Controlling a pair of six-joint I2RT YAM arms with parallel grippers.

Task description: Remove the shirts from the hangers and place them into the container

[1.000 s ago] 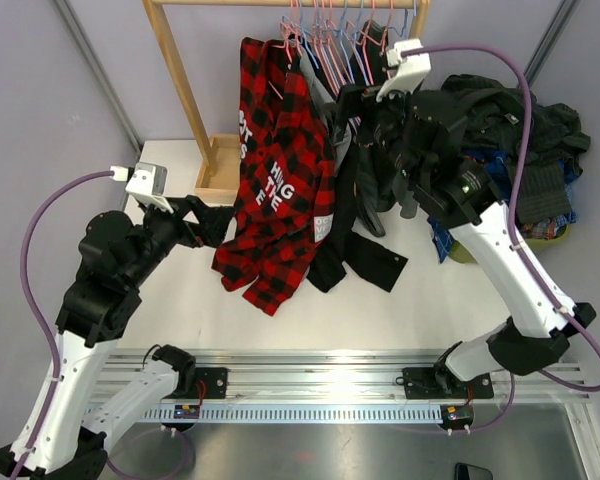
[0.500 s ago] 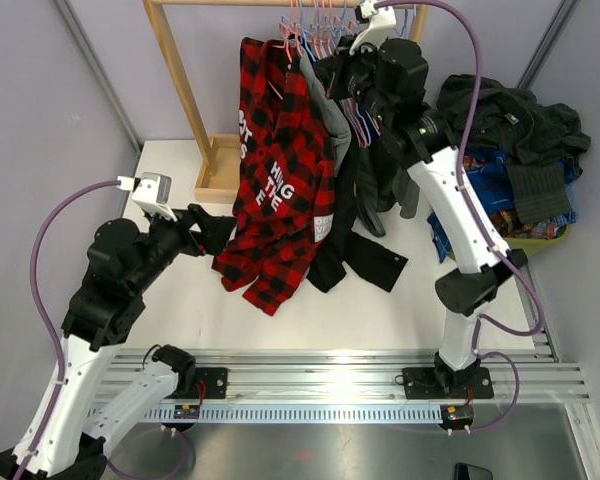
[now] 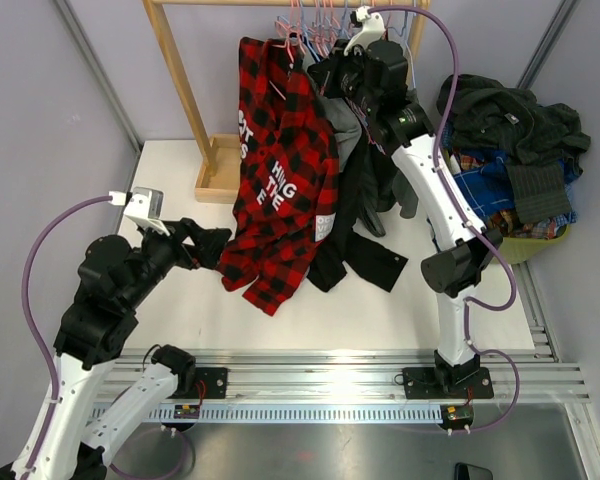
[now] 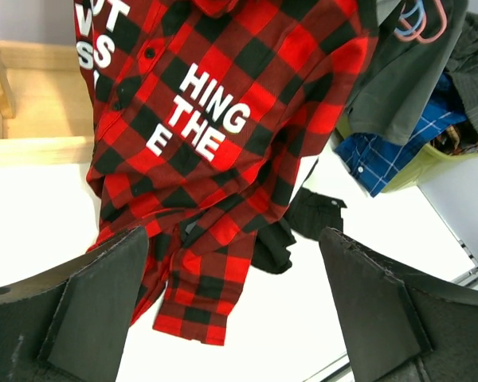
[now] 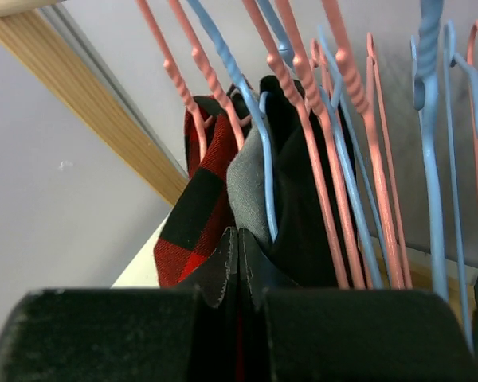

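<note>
Plaid shirt (image 3: pixel 280 180) hangs from the rail (image 3: pixel 220 3) at the left of the hanger cluster, long axis straight down, hem hanging loose below the rail. Grey shirt (image 5: pixel 247 175) and black shirt (image 3: pixel 360 215) hang pressed against it, further right along the rail. My right gripper (image 5: pixel 237 239) is up just under the rail, fingers closed, tips at the collars where plaid meets grey, below the pink and blue hangers (image 5: pixel 334 135); can't tell if cloth is actually pinched. My left gripper (image 4: pixel 231 239) is low, jaws wide, empty, facing the plaid's lower half, near but not touching. So right arm is nearer the collar end, left nearer the hem. Tub (image 4: pixel 438 159) sits right of the rail, heaped with clothes. Table is white and smooth; grey walls sit close behind the rail.
</note>
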